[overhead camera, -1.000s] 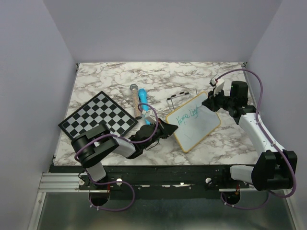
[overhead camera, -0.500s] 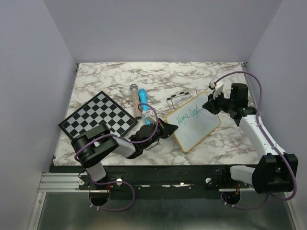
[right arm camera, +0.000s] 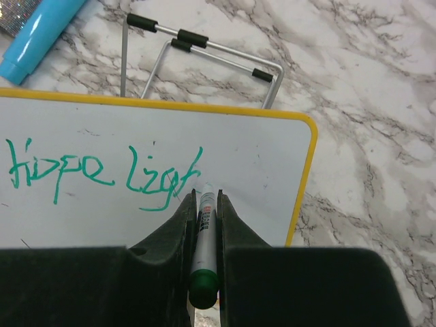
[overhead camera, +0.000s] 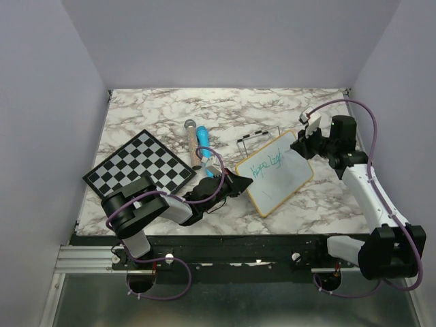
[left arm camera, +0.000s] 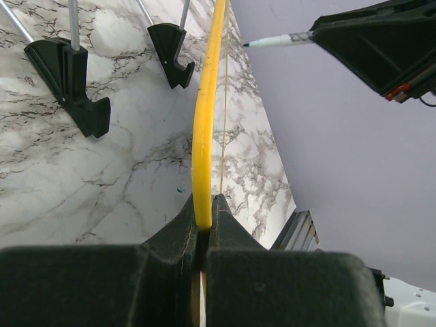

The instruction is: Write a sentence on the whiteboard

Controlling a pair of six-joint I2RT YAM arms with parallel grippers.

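While the right gripper [right arm camera: 204,199] is pinched on a green marker [right arm camera: 202,238] held just off the whiteboard [right arm camera: 259,170], itself clamped by its yellow frame in the left gripper [left arm camera: 203,204] above the table [right arm camera: 354,82], the sentence [right arm camera: 102,170] is written only to roughly "Hope Ligh", the rest judged outstanding.

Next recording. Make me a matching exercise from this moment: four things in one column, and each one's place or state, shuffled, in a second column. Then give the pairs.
Things:
1. whiteboard
2. marker
3. chessboard
4. wire stand

Places or states:
A. lying flat at the left of the table
B. held in the right gripper
C. edge clamped by the left gripper
D. just beyond the whiteboard's far edge

Pairs: 1-C, 2-B, 3-A, 4-D
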